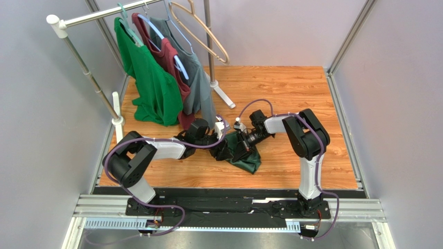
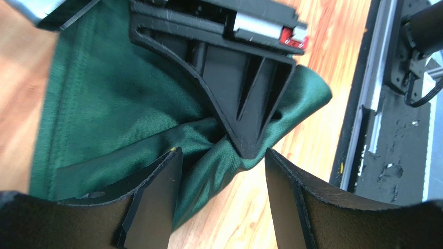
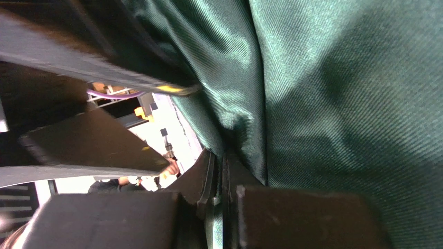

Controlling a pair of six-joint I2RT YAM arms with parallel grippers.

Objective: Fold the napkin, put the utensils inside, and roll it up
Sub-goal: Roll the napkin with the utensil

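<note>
On the wooden table (image 1: 291, 88), the dark green napkin (image 1: 248, 160) is seen bunched at the centre of the frame, a fold pinched by the right gripper (image 3: 218, 166), while the left gripper (image 2: 222, 155) is spread over its crumpled edge.

We see a plain dark green napkin (image 1: 249, 160). The table (image 1: 291, 88) is orange wood grain; the shirts (image 1: 151, 83) are green, maroon and grey-green.
</note>
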